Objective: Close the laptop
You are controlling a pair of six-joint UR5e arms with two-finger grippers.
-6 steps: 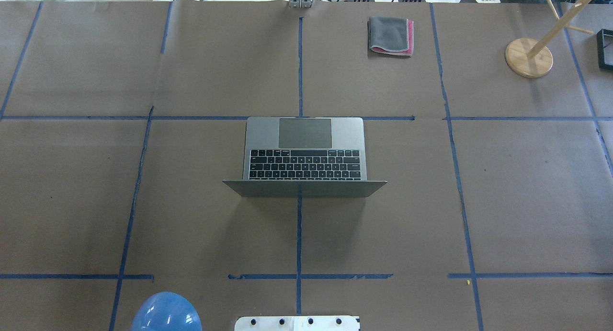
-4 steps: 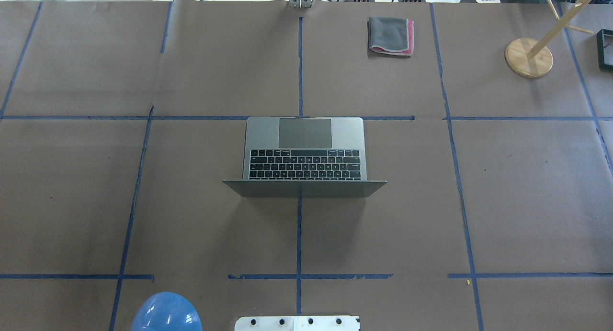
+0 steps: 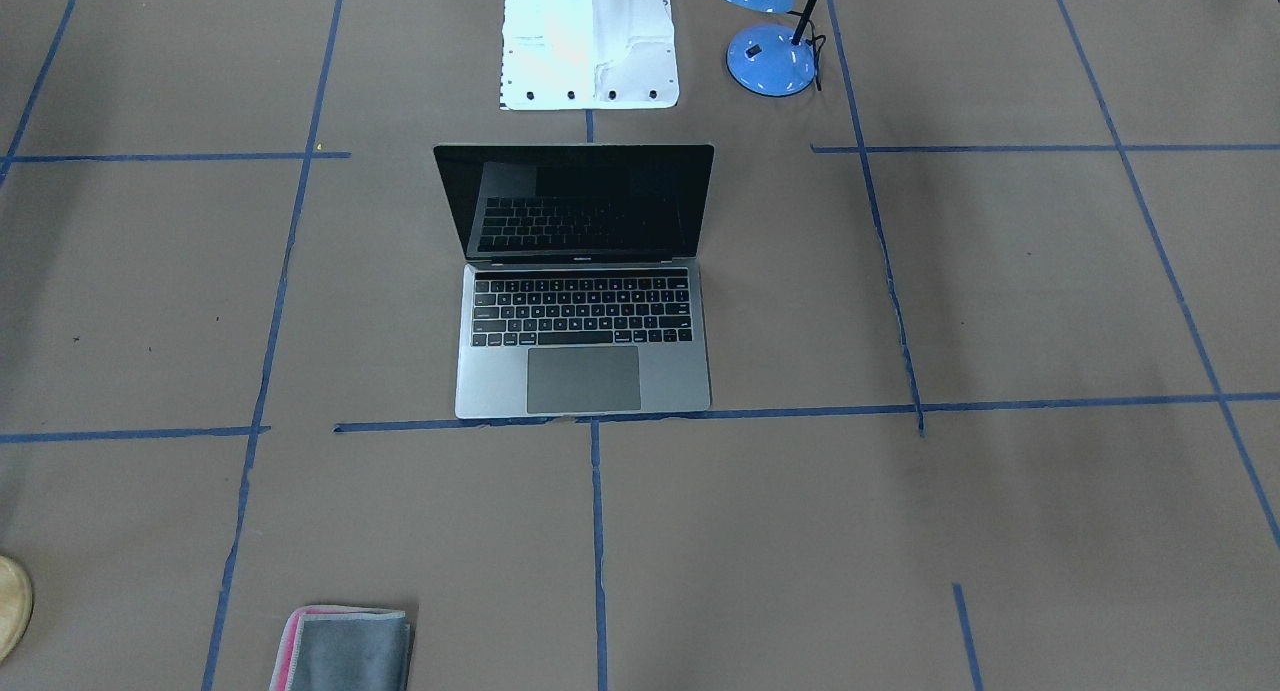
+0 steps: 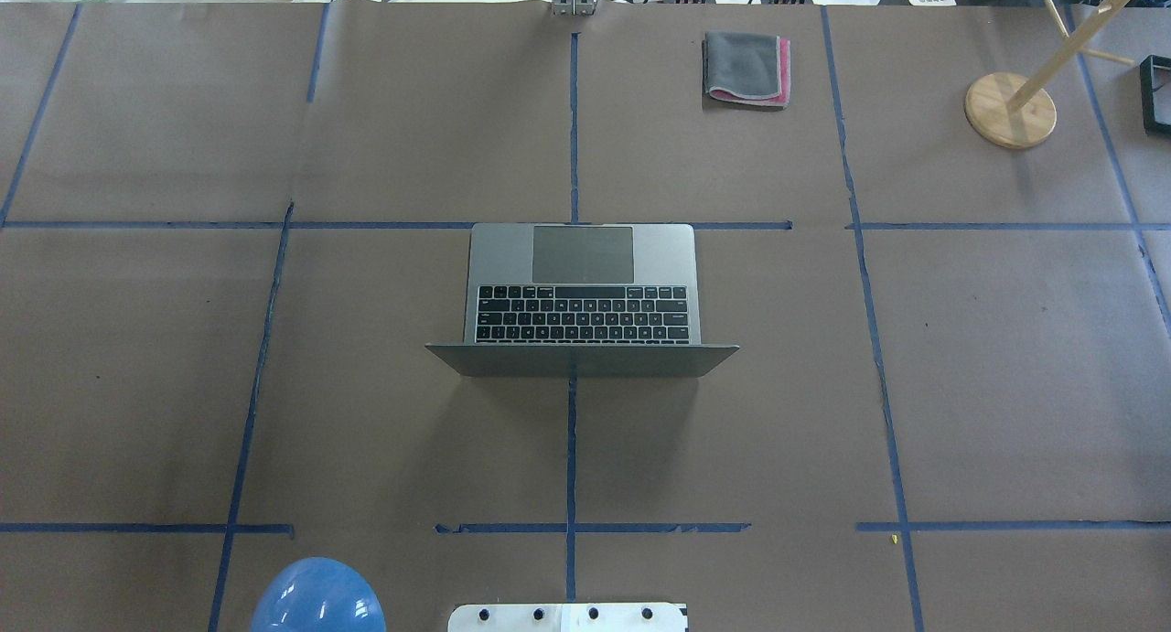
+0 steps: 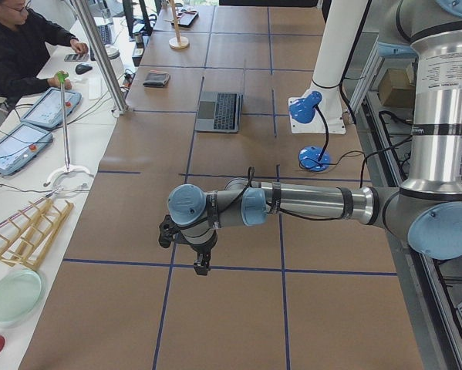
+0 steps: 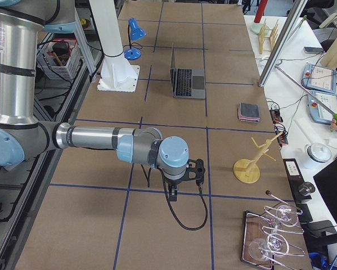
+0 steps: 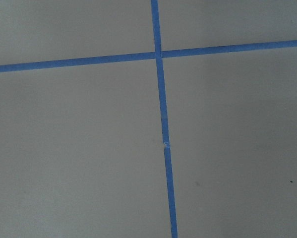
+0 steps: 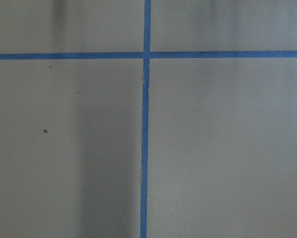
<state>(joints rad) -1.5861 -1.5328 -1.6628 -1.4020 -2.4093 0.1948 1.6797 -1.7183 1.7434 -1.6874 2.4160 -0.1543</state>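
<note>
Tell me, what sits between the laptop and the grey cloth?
Only bare brown paper and a blue tape line separate laptop and cloth, in the overhead view.

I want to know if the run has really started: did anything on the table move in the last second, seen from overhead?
Nothing visibly changed. The laptop stands open on the same spot with its lid at the same angle, and the folded grey cloth, the wooden stand and the blue lamp are where they were.
</note>
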